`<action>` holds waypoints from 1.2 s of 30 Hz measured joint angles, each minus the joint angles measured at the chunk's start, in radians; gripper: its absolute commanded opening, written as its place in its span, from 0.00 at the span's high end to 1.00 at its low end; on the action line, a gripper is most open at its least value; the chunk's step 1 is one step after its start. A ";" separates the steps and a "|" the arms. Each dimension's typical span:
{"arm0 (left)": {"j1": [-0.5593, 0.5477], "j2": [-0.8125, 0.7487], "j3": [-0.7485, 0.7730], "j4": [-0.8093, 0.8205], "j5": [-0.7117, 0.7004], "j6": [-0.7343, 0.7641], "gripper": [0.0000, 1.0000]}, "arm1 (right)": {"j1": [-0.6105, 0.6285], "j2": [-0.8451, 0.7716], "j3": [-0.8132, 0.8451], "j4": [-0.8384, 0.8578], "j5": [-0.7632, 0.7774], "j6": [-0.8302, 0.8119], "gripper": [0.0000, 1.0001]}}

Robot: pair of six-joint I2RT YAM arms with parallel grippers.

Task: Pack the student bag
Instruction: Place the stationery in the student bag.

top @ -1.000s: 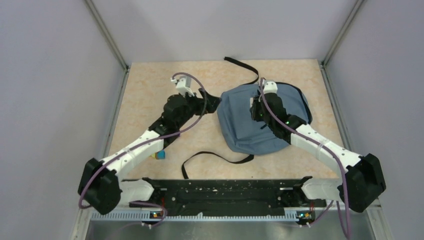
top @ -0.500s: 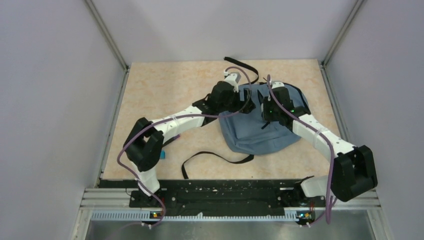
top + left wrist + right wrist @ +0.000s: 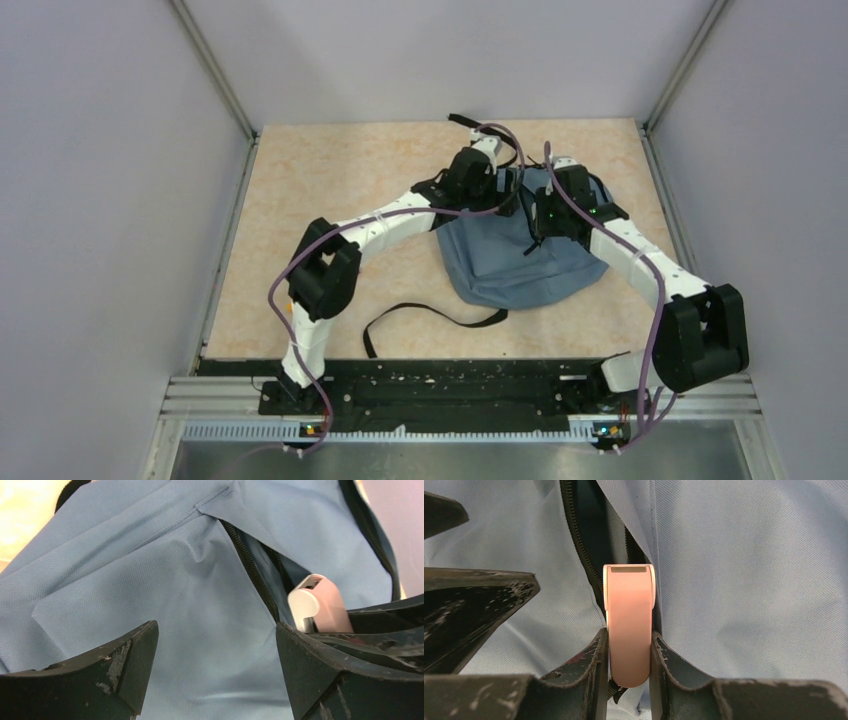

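- Beige marbled tabletop (image 3: 330,190): the widest thing here, bearing everything else; both arms reach across it from the near edge.
- Blue-grey student bag (image 3: 510,265): it lies flat on the right half of the tabletop, toward the far side, with a long black strap (image 3: 430,315) trailing toward the arms' bases. Laid flat like this, its zip opening (image 3: 579,545) faces up to both wrists.
- Left gripper (image 3: 215,635): its jaws are spread wide and hold nothing, poised over the fabric beside the opening (whether the tips press the cloth I cannot tell). My reading is that it is there to pin or part the flap so the gap widens.
- Right gripper (image 3: 629,637): its jaws are clamped on the pale pink flat item (image 3: 629,610), gripping the lower half so the free end leads.
- Zip opening: partly undone, with dark lining showing in a narrow gap.
- Pale pink flat item: round-ended, with a slot at its tip (what it is I cannot say). It is aimed at the gap and seemingly not yet inside.
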 measured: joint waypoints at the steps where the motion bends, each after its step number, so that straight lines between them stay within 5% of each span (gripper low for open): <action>1: 0.000 0.013 0.009 -0.008 0.000 0.000 0.08 | -0.006 0.000 0.000 0.000 -0.007 0.000 0.97; 23: -0.042 0.265 0.375 -0.170 -0.149 0.024 0.05 | -0.062 0.001 -0.002 0.028 -0.104 -0.007 1.00; 27: -0.050 0.278 0.386 -0.215 -0.190 0.055 0.23 | -0.065 0.001 -0.003 0.031 -0.111 -0.007 1.00; 32: -0.053 0.278 0.386 -0.243 -0.214 0.081 0.77 | -0.073 0.001 -0.010 0.039 -0.126 -0.008 1.00; 36: -0.055 0.272 0.367 -0.237 -0.214 0.090 1.00 | -0.079 0.006 -0.010 0.047 -0.146 -0.026 1.00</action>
